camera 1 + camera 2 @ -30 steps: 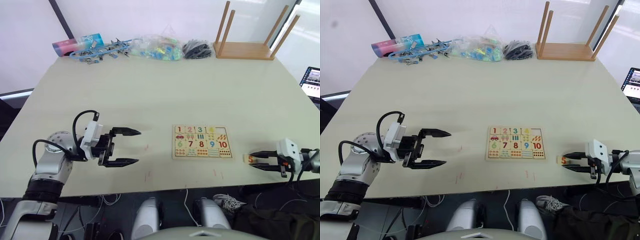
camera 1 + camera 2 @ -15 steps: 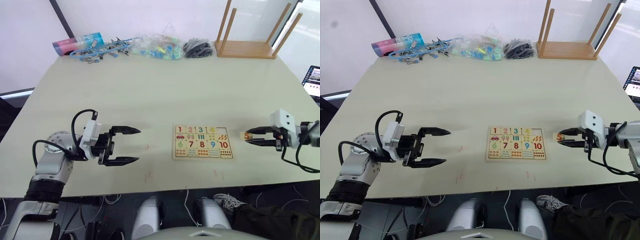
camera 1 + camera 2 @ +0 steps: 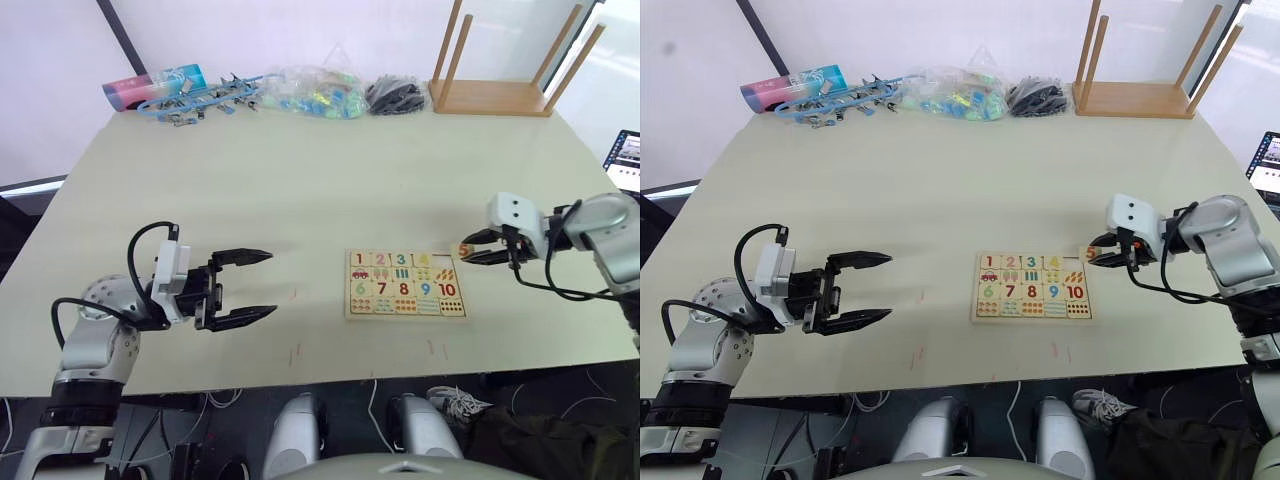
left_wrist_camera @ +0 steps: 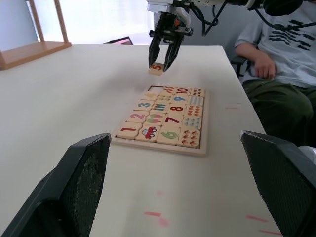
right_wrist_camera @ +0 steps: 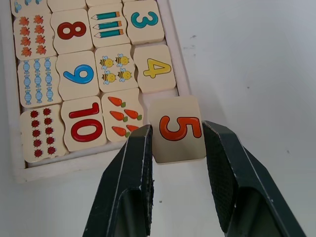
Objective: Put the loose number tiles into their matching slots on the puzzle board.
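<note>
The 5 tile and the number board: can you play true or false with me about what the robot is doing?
1. The right pincer holds the orange 5 tile. True.
2. The 5 tile already lies in its slot. False: it is held above the corner of the puzzle board, next to the 4.
3. The left pincer is open and holds nothing. True.
4. The wooden stool stands on the puzzle board. False: it sits upside down at the table's far edge.

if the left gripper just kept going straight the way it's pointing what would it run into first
Either the puzzle board or the right gripper, I can't tell which. The open left gripper points across bare table toward the puzzle board's near edge. It is raised off the table, but its exact height is unclear, so it might run into the board or pass over it toward the right gripper holding the 5 tile.
</note>
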You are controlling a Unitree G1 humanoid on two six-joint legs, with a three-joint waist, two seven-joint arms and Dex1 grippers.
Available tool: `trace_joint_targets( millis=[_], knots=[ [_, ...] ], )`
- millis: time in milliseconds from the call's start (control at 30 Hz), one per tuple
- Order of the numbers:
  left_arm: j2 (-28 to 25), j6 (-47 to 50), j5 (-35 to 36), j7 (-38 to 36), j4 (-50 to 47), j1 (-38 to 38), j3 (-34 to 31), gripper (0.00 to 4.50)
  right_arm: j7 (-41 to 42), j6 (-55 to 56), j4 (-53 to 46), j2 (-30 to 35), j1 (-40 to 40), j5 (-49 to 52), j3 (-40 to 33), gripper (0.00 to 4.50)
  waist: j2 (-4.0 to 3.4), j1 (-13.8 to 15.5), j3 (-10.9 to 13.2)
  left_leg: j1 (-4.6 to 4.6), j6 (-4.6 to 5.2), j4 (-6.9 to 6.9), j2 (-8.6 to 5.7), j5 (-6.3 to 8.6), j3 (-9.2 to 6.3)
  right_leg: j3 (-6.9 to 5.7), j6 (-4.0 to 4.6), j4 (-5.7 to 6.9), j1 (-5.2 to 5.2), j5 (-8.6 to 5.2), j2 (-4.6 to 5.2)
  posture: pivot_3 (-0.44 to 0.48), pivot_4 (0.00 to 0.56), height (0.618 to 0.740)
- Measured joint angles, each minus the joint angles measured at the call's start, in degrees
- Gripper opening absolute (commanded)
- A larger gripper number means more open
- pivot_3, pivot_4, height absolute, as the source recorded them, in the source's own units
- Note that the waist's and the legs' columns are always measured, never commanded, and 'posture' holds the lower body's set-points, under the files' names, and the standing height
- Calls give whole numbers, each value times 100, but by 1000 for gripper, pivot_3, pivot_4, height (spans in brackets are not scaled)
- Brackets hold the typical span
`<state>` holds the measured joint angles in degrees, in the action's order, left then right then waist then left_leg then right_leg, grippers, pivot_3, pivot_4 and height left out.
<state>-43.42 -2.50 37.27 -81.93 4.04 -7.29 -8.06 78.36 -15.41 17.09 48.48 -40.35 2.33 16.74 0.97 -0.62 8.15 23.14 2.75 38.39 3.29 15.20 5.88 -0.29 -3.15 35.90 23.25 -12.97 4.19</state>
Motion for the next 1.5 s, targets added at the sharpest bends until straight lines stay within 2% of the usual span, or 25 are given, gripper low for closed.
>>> trace_joint_targets(
  millis=[200,467,1500],
  knots=[
    [26,175,-3,264,-410,211,-72,4500,47,-5,283,-224,-362,-474,458,951,-1,-11,1,0,-1,0,0,-1,4,-1,-1,0,1,0,-1,0,150,738],
    [29,289,-11,390,-584,310,-94,4500,124,44,501,-400,-628,-883,707,951,-1,-6,1,0,-2,0,0,-1,11,-2,-1,0,1,0,-1,0,150,738],
    [107,452,-111,478,-745,310,-94,4500,352,-392,336,-678,-694,-1101,744,951,0,-20,0,-2,-3,0,1,-1,15,-2,0,1,0,0,-3,0,150,738]
  ],
)
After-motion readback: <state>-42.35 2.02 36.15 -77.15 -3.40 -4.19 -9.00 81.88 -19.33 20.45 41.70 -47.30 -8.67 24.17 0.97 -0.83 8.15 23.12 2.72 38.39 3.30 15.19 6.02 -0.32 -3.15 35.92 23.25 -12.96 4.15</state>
